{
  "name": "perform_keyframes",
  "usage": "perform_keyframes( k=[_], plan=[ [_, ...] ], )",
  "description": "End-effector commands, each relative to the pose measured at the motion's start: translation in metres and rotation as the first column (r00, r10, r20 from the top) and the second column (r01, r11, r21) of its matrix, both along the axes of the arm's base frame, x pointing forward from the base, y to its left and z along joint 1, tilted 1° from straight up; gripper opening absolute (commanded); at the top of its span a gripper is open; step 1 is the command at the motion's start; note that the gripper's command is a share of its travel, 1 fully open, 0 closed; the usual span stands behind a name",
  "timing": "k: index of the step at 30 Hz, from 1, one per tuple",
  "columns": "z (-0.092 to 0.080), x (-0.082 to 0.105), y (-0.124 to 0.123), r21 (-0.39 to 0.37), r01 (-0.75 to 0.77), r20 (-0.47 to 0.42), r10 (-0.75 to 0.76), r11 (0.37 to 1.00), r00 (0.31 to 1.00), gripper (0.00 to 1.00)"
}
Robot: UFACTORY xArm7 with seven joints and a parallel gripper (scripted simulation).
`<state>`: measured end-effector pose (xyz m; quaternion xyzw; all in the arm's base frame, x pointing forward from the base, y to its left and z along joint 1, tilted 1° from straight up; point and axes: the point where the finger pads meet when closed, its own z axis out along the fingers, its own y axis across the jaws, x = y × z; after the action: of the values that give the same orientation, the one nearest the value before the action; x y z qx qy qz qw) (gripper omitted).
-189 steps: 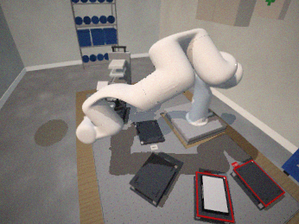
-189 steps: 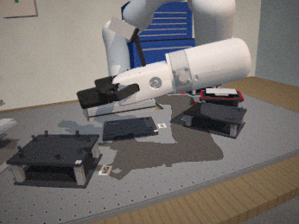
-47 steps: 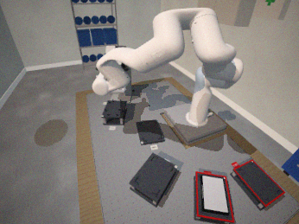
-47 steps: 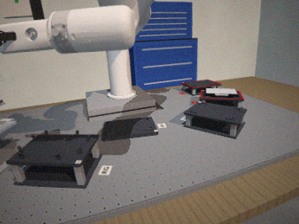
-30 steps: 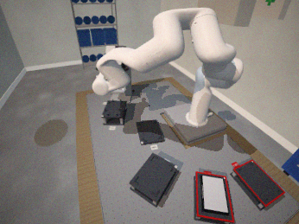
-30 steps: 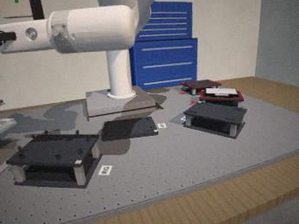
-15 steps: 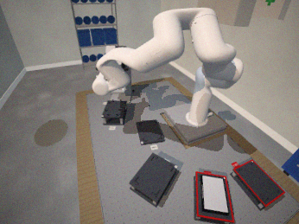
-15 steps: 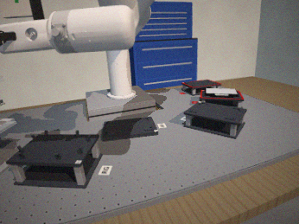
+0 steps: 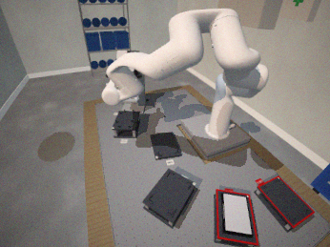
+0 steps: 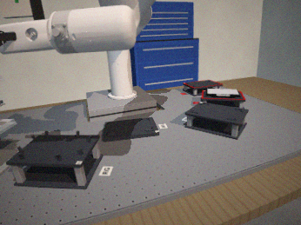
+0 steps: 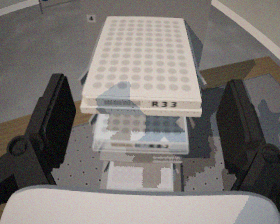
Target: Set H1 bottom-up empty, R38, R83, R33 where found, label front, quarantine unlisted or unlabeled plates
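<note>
The black two-fingered tool [image 11: 143, 131] stands spread wide, holding nothing. Between its fingers sits a white, rigid-looking plastic well plate [image 11: 144, 62], labelled R33. It is probably light and slick, so grip its long side walls.

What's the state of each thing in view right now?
Gripper: open, holding nothing, facing the plate stack.
Top plate: flat, wells up, label R33 at the front.
Plates below: stacked in lower slots, labels unreadable.
Near red-edged nest: holds a white plate, flat.
Far red-edged nest: no plate.
Dark raised nests: no plates.
</note>
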<state>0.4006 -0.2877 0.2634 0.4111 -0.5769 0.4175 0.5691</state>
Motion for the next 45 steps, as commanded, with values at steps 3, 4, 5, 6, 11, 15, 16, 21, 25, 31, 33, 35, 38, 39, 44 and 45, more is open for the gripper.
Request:
perform_keyframes(
  k=[3, 4, 5, 6, 11, 15, 16, 21, 25, 31, 33, 35, 38, 39, 44, 45],
  plan=[
    [0.001, 0.002, 0.005, -0.001, 0.001, 0.003, -0.001, 1.000, 1.000, 1.00],
    [0.001, 0.003, 0.007, -0.001, 0.001, 0.003, -0.001, 1.000, 1.000, 1.00],
    [0.001, 0.004, 0.010, -0.001, 0.001, 0.003, -0.001, 1.000, 1.000, 1.00],
    [0.001, 0.004, 0.012, -0.001, 0.001, 0.003, -0.001, 1.000, 1.000, 1.00],
    [0.002, 0.009, 0.025, -0.001, 0.001, 0.003, -0.001, 1.000, 1.000, 1.00],
    [0.002, 0.010, 0.028, -0.001, 0.001, 0.003, -0.001, 1.000, 1.000, 1.00],
    [0.002, 0.010, 0.028, -0.001, 0.001, 0.003, -0.001, 1.000, 1.000, 1.00],
    [-0.012, 0.010, 0.028, -0.001, 0.001, 0.003, -0.001, 1.000, 1.000, 1.00],
    [-0.022, 0.010, 0.028, -0.001, 0.001, 0.003, -0.001, 1.000, 1.000, 1.00],
    [-0.038, 0.010, 0.028, -0.001, 0.001, 0.003, -0.001, 1.000, 1.000, 1.00],
    [-0.038, 0.010, 0.028, -0.001, 0.001, 0.003, -0.001, 1.000, 1.000, 1.00],
    [-0.044, 0.010, 0.028, -0.001, 0.001, 0.003, -0.001, 1.000, 1.000, 1.00],
    [-0.052, 0.010, 0.028, -0.001, 0.001, 0.003, -0.001, 1.000, 1.000, 1.00],
    [-0.052, 0.010, 0.028, -0.001, 0.001, 0.003, -0.001, 1.000, 1.000, 1.00],
    [-0.052, 0.008, 0.020, -0.001, 0.001, 0.003, -0.001, 1.000, 1.000, 1.00],
    [-0.052, 0.007, 0.018, -0.001, 0.001, 0.003, -0.001, 1.000, 1.000, 1.00]
  ],
)
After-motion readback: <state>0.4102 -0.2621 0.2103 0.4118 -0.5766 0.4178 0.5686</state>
